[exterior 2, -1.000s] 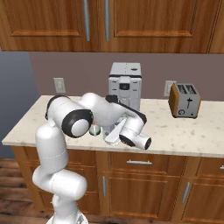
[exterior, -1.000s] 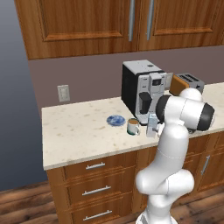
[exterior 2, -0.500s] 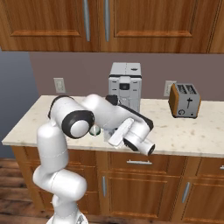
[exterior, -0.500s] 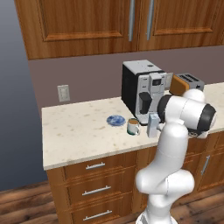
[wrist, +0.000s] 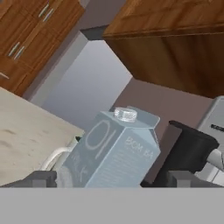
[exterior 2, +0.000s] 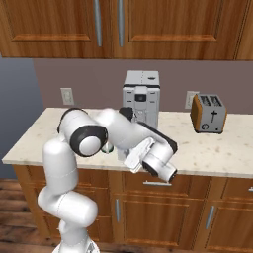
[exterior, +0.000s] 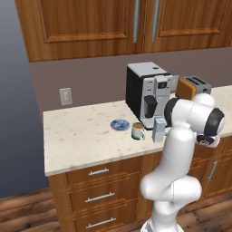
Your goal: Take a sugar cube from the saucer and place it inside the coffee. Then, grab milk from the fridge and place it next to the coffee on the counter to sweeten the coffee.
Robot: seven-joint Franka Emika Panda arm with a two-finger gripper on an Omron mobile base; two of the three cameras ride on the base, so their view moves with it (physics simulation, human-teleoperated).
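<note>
The white arm has pulled back, away from the tall pale blue-grey milk carton (exterior: pixel 159 129), which stands just beside the small whitish coffee mug (exterior: pixel 137 131). The two-finger gripper (wrist: pixel 109 178) is wide open and holds nothing. The carton looks light but tippy, so grab its flat sides in the middle.

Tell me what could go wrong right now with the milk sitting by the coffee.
The milk stands close beside the coffee, so a nudge could tip it into the mug and spill. The open pincer has backed off from the carton; moving back in crooked might knock it over. The coffee machine just behind leaves little room.
</note>
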